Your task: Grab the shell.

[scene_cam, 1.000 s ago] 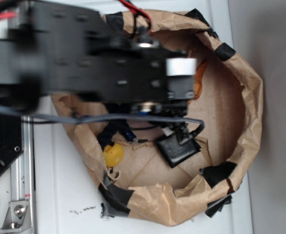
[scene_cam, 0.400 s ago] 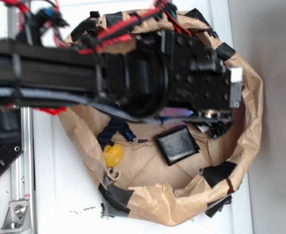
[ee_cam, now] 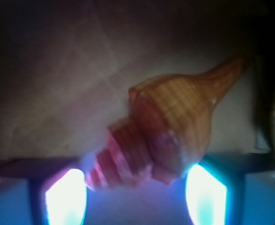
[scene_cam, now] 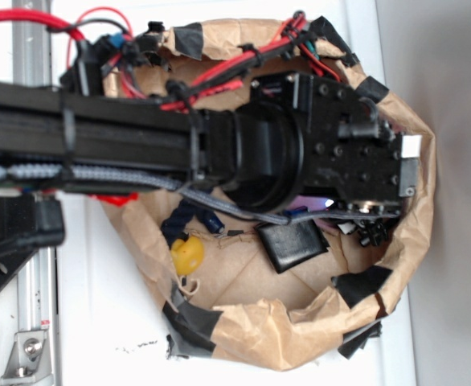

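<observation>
Nearest the wrist camera, the gripper (ee_cam: pixel 135 197) stands released, its lit fingers (ee_cam: pixel 64 197) flanking the shell (ee_cam: pixel 168 136), which lies on brown paper just beyond. This looks like the final approach; next it likely needs lowering slightly, then clenching around the ribbed body.

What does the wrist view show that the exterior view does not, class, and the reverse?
Only the wrist view shows the shell, lying between two glowing fingers. Only the exterior view shows the yellow ball, the black square object and the taped rim of the paper bowl. Both show the bowl's brown paper floor.
</observation>
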You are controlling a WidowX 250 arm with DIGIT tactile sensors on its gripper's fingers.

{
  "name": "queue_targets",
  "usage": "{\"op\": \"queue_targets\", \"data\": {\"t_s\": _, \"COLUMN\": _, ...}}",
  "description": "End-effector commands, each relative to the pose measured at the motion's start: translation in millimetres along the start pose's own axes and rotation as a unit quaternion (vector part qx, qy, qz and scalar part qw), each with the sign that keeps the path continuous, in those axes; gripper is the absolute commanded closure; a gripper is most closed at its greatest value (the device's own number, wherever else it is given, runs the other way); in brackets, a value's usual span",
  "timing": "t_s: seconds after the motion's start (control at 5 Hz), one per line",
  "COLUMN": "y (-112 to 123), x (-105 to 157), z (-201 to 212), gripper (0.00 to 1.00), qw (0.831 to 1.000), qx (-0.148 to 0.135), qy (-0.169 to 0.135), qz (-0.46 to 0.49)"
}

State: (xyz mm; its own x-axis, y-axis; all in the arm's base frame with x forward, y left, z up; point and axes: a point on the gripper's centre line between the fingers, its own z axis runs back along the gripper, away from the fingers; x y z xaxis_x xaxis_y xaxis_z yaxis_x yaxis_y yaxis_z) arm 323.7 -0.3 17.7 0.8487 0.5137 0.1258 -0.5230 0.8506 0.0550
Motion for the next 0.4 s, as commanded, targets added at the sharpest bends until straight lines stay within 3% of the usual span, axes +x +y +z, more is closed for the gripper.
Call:
{"op": "queue_targets", "data": {"t_s": 0.0, "y": 20, "x": 3, "z": 21, "gripper": 1.00, "qw": 1.000, "qx": -0.001, "qy": -0.012, "qz": -0.027}}
{"op": "queue_targets", "data": {"t_s": 0.2, "y": 19, "x": 0, "z": 38, "gripper": 1.00, "qw": 0.999, "qx": -0.011, "qy": -0.020, "qz": -0.045}}
